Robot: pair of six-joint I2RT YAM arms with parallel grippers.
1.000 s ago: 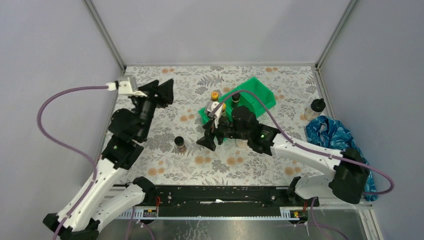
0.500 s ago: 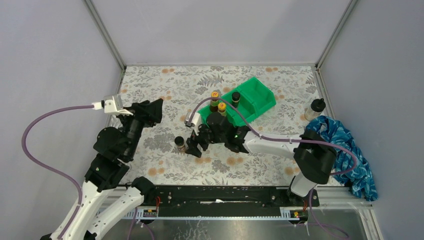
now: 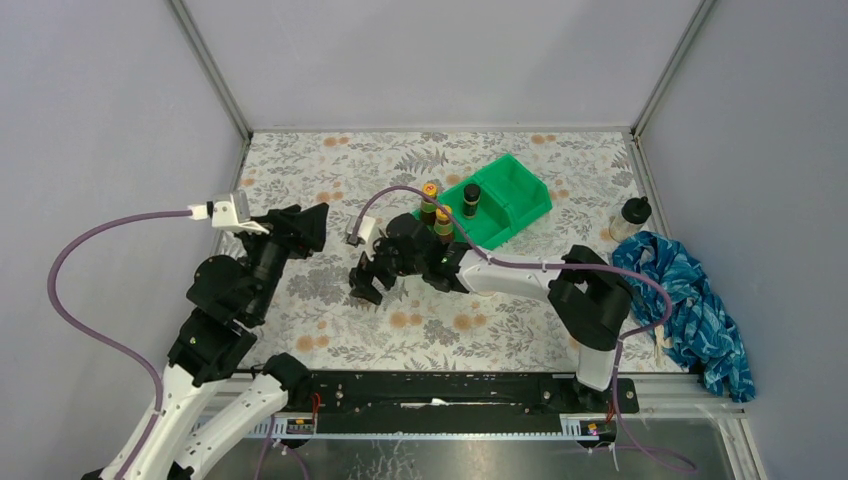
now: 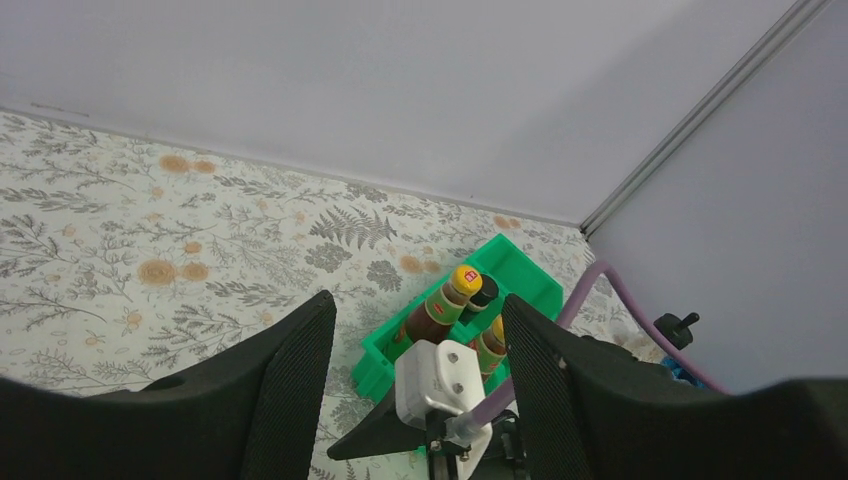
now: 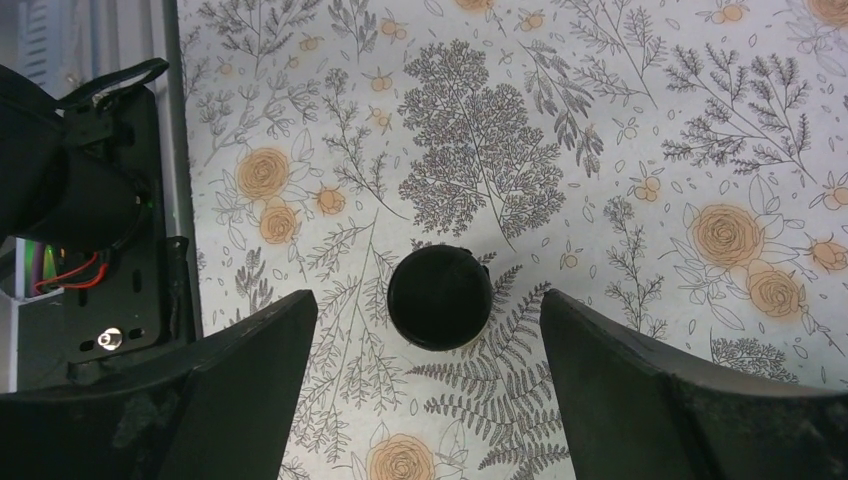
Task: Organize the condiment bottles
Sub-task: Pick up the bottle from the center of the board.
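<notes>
The right gripper [image 5: 425,310] is held spread wide over the black-capped jar [image 5: 440,290], so that it can be grasped.

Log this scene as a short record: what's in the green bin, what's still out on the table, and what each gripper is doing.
In green bin: two yellow-capped brown bottles, binned black-capped jar
On table: loose black-capped jar; clear black-lidded jar beside blue cloth
Right gripper: open, above the loose jar, one finger on each side, not touching
Left gripper: open, empty, off to the left of the bin
</notes>
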